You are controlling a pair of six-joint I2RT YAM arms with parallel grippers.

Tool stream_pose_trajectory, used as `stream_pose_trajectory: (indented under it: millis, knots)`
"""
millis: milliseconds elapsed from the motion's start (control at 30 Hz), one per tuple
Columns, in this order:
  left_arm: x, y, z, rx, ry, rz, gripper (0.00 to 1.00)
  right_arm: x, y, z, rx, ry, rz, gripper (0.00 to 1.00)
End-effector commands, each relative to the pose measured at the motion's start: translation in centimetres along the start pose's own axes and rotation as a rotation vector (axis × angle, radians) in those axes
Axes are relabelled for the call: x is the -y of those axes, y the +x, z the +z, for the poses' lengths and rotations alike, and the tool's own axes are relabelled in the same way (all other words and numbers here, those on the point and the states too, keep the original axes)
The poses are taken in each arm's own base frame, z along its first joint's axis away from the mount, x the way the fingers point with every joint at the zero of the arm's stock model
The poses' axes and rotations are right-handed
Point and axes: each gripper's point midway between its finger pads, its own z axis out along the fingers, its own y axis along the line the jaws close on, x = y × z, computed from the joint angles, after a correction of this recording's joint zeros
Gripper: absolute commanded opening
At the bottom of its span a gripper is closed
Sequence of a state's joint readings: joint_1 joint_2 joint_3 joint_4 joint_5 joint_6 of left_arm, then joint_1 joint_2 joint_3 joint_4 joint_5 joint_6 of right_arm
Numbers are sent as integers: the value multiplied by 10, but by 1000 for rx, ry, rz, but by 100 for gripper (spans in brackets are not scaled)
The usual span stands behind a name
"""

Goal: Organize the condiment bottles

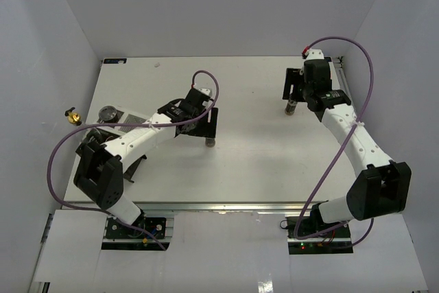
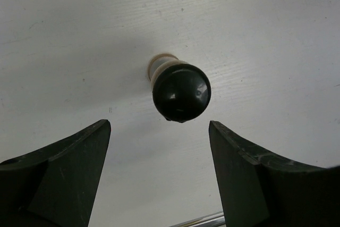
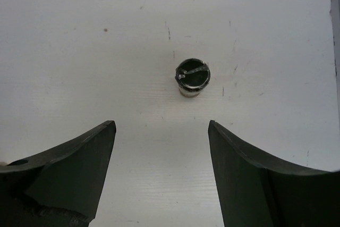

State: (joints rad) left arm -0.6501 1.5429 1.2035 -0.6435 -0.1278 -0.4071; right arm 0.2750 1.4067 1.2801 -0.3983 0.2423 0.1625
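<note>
Your left arm (image 1: 130, 142) and right arm (image 1: 350, 132) look alike — white shells, black blocks at the elbows and wrists. A purple cable (image 1: 206, 71) loops along each; the right one ends in a red plug (image 1: 314, 52). Your fingers (image 2: 58, 174) are matte black wedges — slightly scuffed.

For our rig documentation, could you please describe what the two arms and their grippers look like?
The left arm and right arm have white links with bulky black joint housings; a purple cable loops along each. The left gripper and right gripper have black fingers, broad at the base and tapering.
</note>
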Motion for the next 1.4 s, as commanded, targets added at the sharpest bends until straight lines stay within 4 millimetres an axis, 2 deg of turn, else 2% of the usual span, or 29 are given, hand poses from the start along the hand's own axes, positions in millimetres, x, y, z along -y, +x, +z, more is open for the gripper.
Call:
stream_pose_trajectory:
  millis: [0, 167, 333, 433, 500, 533, 600, 800, 1000, 1133, 1300, 1367]
  knots:
    - [18, -22, 4, 42, 37, 16, 85, 2, 3, 5, 22, -60, 11, 77]
    - [21, -20, 18, 17, 14, 28, 85, 5, 10, 14, 5, -55, 15, 77]
    - [21, -19, 28, 9, -9, 23, 80, 10, 8, 19, 8, -30, 14, 77]
    - [22, -19, 34, 0, -10, 19, 70, 13, 10, 28, 2, -14, 19, 78]
    - [23, -17, 38, -11, -9, 20, 55, 15, 13, 34, -9, -8, 16, 79]
    - [23, -17, 38, -13, -11, 21, 55, 15, 15, 36, -15, -7, 15, 80]
    - [23, -14, 40, -22, -11, 22, 36, 18, 22, 45, -39, 3, 14, 80]
    - [17, -12, 37, -23, -39, 17, 2, 19, 30, 57, -56, -6, 26, 81]
    - [8, -25, 24, 5, -99, 17, 0, 20, 27, 69, -55, 4, 17, 82]
    - [-3, -47, 6, 55, -164, 21, 0, 22, 29, 82, -84, 7, 12, 84]
    - [-31, -79, -10, 97, -186, -20, 0, 29, 31, 96, -107, 20, 7, 86]
    - [-51, -94, -20, 113, -194, -57, 0, 34, 37, 104, -129, 37, 6, 86]
